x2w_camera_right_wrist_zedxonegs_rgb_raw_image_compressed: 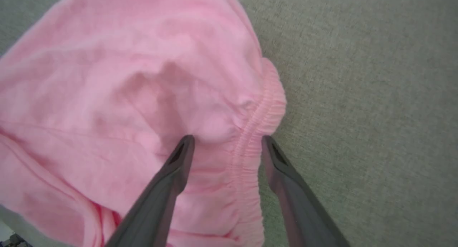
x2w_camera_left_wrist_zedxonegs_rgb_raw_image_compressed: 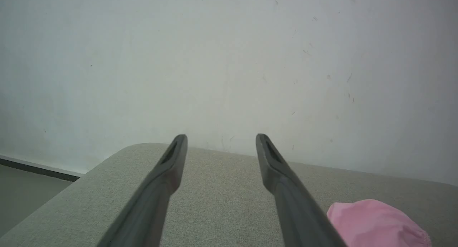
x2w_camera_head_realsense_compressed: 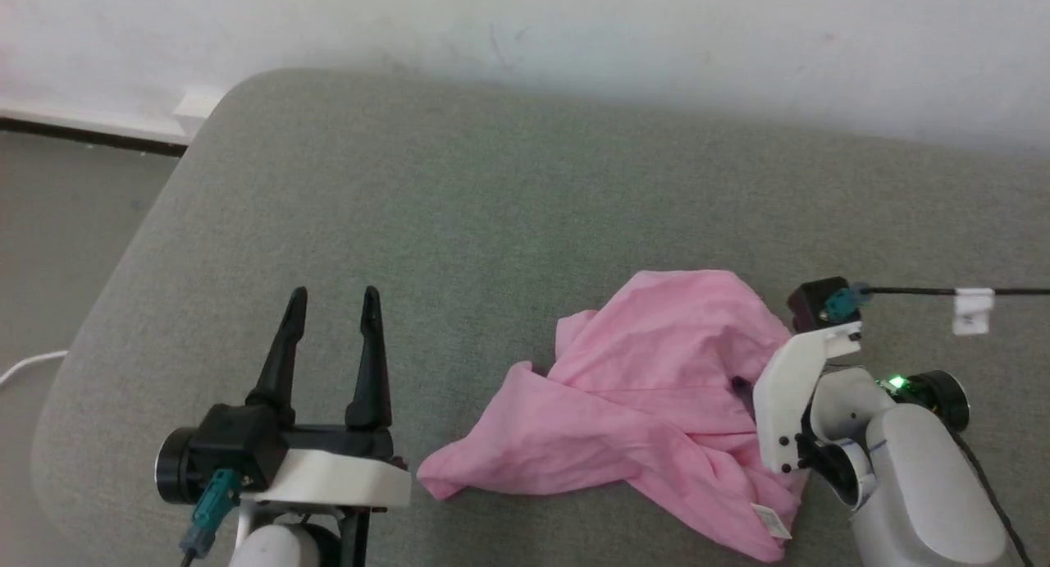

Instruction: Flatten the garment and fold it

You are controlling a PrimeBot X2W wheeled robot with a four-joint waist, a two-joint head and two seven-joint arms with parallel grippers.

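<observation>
Garment (x2w_camera_head_realsense_compressed: 640, 386) long axis parallels cushion (x2w_camera_head_realsense_compressed: 410, 181) far edge, waistband (x2w_camera_right_wrist_zedxonegs_rgb_raw_image_compressed: 250, 132) rightward. Left gripper (x2w_camera_head_realsense_compressed: 334, 294) spread, empty; right gripper (x2w_camera_right_wrist_zedxonegs_rgb_raw_image_compressed: 227, 139) spread astride waistband.

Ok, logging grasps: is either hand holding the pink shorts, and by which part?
Nothing is held. The left hand is open beside the crumpled light-pink cotton shorts; the right hand is open too, fingers either side of their gathered waistband.

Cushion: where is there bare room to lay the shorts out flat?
Bare: the wide strip of cushion between the shorts and the wall, and the left part around the left gripper up to the rounded corner. Crowded: the near right, where the crumpled shorts lie under the right gripper.
</observation>
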